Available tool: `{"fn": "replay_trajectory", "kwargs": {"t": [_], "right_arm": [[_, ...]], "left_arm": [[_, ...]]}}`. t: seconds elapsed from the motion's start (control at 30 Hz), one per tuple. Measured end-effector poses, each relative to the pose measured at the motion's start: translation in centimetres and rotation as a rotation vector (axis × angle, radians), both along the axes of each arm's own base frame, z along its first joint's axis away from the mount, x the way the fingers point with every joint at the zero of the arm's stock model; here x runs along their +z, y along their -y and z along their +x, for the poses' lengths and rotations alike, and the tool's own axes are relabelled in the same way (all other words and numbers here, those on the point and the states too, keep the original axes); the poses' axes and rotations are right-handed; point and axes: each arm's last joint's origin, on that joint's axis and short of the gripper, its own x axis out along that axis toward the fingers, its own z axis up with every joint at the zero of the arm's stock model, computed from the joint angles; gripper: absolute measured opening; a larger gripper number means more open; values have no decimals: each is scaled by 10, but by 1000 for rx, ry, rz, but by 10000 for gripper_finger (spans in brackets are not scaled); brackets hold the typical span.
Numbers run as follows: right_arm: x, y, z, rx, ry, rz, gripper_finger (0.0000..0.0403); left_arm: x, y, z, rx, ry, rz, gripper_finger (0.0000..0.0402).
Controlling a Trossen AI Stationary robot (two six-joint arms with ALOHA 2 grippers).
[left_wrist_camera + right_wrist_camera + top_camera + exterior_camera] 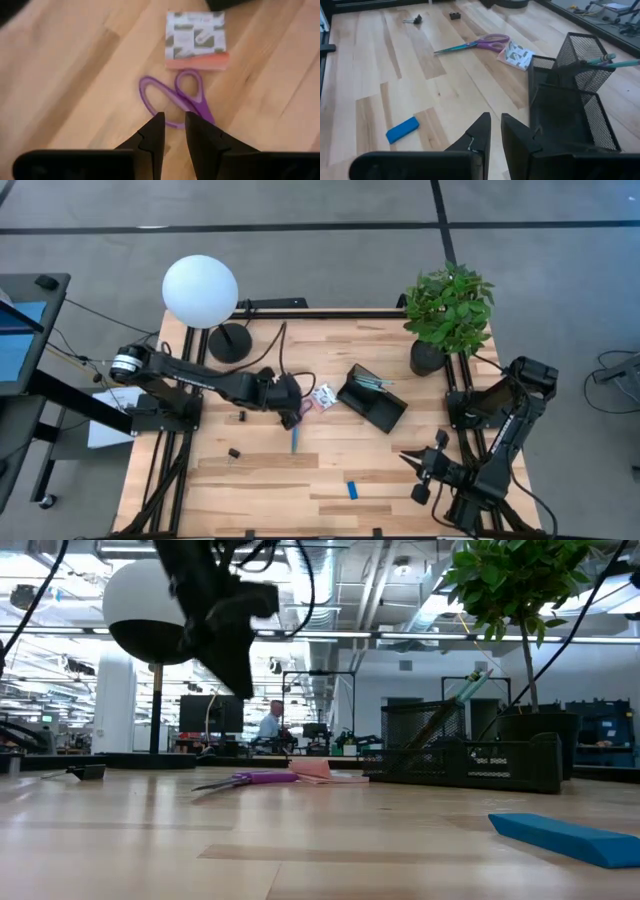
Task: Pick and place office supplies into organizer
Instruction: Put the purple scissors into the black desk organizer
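The purple-handled scissors (pixel 297 435) lie flat on the wood, handles (pixel 175 95) toward the white patterned packet (pixel 322 396). My left gripper (pixel 174 122) hangs above the handles, tipped down and clear of the table (pixel 240 680). It is open by a narrow gap, with nothing between the fingers. The black mesh organizer (pixel 375 405) stands just right of the packet with teal pens (pixel 615 62) in its tall section. A blue block (pixel 353 490) lies near the front edge. My right gripper (pixel 410 458) waits front right of the organizer, its fingers (pixel 485 125) almost together on nothing.
Two small black pieces (pixel 240 416) (pixel 233 452) lie left of the scissors. A white globe lamp (pixel 200 290) with a round black base (pixel 230 343) stands at the far left, and a potted plant (pixel 448 310) at the far right. Bare wood lies along the front.
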Motion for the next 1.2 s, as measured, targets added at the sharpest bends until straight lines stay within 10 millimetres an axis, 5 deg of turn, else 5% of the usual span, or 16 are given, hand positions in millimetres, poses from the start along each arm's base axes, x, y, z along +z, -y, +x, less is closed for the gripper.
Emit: {"fn": "replay_trajectory", "kwargs": {"t": [0.47, 0.77, 1.2], "right_arm": [[0, 9, 7, -5, -69, -90, 40], [0, 17, 16, -51, -89, -104, 40], [0, 33, 37, -149, -80, -93, 40]], "left_arm": [[-45, -57, -13, 28, 31, -144, 101], [-60, -58, -19, 23, 62, -133, 150], [-72, -51, -22, 43, 153, -123, 153]]}}
